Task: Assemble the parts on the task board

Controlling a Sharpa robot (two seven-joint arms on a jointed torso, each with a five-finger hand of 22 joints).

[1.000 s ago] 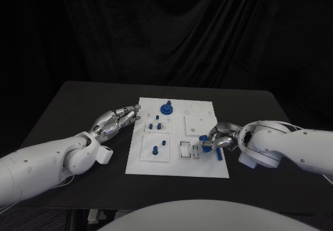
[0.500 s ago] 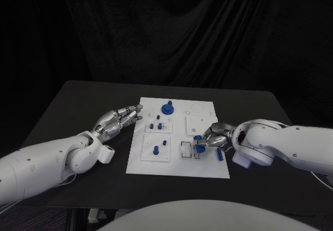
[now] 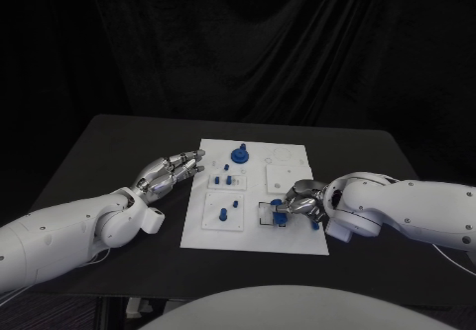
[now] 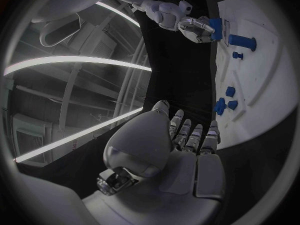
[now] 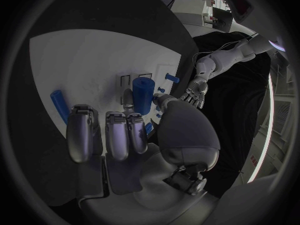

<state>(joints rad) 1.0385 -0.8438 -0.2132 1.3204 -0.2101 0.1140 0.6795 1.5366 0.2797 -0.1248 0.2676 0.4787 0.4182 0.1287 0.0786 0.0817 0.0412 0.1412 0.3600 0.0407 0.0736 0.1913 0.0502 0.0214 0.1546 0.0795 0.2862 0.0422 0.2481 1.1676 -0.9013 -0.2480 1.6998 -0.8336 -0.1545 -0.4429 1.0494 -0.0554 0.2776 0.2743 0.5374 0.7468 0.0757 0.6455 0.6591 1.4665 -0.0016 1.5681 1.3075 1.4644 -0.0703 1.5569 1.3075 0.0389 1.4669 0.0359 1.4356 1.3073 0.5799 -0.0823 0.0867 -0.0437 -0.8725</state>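
The left hand [image 3: 168,172] hovers over the black tabletop [image 3: 119,151] just beside the left edge of the white board [image 3: 298,244], its fingers [image 3: 188,159] stretched out, slightly apart and holding nothing. In the left wrist view the same hand [image 4: 181,145] shows its fingers straight and side by side above the board's [image 4: 275,95] edge.

On the board, near the far edge, stands a blue knob [image 3: 239,154]. Below it a small plate carries short blue pegs [image 3: 226,181], and nearer the front left another plate holds a blue pin [image 3: 222,214] beside a smaller blue stud [image 3: 234,203]. The middle of the front half has 2 narrow dark-rimmed slots [image 3: 264,214].

The right hand [image 3: 298,201] is over the front right part of the board, just beside those slots, and pinches a blue cylinder [image 3: 278,212] between thumb and fingers. The right wrist view shows this cylinder [image 5: 143,96] level, on its side, held against the thumb [image 5: 164,101] above a slot on the board [image 5: 69,60], with the other fingers [image 5: 106,135] curled in beside it. Whether the cylinder touches the board cannot be told. A blue rod [image 3: 314,220] lies on the board near its right edge, partly hidden by the right arm; the wrist view shows it [image 5: 60,105] lying flat, apart from the hand.
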